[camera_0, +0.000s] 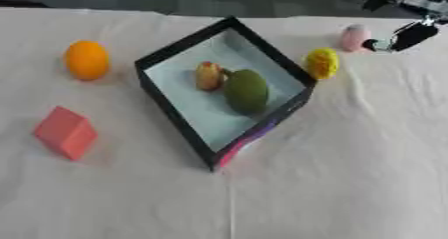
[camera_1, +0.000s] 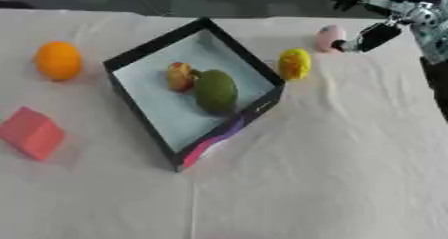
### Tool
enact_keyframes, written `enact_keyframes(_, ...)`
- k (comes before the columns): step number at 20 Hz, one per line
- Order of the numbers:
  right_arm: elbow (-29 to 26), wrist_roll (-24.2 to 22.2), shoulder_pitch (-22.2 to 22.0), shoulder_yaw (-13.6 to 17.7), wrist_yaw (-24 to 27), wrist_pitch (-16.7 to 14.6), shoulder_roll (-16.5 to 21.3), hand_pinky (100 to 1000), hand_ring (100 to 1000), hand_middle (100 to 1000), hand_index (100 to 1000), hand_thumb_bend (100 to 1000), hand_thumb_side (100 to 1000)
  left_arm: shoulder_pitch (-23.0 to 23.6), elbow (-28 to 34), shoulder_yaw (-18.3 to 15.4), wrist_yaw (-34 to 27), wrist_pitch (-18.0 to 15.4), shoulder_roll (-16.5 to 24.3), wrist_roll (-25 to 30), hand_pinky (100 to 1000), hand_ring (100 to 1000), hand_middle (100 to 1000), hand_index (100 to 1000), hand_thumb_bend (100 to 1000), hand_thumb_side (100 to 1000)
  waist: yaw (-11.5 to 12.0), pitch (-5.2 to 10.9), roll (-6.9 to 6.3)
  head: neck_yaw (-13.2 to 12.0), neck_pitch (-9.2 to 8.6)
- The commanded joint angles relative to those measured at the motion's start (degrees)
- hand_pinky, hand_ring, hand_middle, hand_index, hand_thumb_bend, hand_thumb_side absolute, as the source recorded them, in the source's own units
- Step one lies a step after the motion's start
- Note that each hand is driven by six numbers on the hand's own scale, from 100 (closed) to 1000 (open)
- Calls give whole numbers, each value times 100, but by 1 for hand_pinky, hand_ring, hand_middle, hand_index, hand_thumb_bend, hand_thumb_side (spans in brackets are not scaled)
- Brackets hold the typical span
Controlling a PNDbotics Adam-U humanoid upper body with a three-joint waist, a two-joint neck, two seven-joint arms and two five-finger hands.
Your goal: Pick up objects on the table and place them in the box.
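Observation:
A black-rimmed box (camera_0: 175, 50) with a pale floor stands askew at the table's middle. Inside it lie a green oval fruit (camera_0: 247, 90) and a small red-and-yellow fruit (camera_0: 208, 76). An orange (camera_0: 87, 59) rests left of the box. Nearer me on the left sits a red block (camera_0: 66, 132). A yellow fruit (camera_0: 322, 63) lies just off the box's right corner. Farther right stands a small pink object (camera_0: 353, 37). My right hand (camera_1: 378, 35) comes in from the upper right, open, with one black finger tip just beside the pink object's right side. My left hand is out of view.
A pale cloth (camera_0: 332, 183) with wrinkles covers the table. The table's far edge runs close behind the pink object, with dark floor beyond. The box's near corner shows a pink and purple print.

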State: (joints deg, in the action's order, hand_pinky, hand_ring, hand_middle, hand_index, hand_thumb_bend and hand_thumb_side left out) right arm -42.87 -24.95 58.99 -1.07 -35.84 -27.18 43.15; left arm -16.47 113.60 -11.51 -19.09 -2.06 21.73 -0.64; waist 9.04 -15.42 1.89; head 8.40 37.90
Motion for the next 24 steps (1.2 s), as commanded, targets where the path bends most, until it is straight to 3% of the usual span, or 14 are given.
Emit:
enact_keyframes(1, 55, 117, 126, 106, -70, 84, 160, 972, 870, 865, 977, 325, 159, -110, 100, 9, 0, -6, 58, 59, 901, 786, 735, 822, 100, 644, 16, -27, -78, 37, -141)
enact_keyframes(14, 263, 495, 118, 234, -215, 406, 246, 969, 869, 854, 971, 322, 170, -258, 100, 54, -19, 4, 32, 175, 901, 788, 737, 824, 100, 648, 132, -181, -37, 194, -175)
enact_keyframes(24, 345, 700, 123, 305, -330, 542, 300, 967, 867, 852, 966, 321, 177, -357, 100, 95, -4, -22, 13, 267, 902, 789, 738, 826, 100, 650, 271, -319, 6, 245, -327)
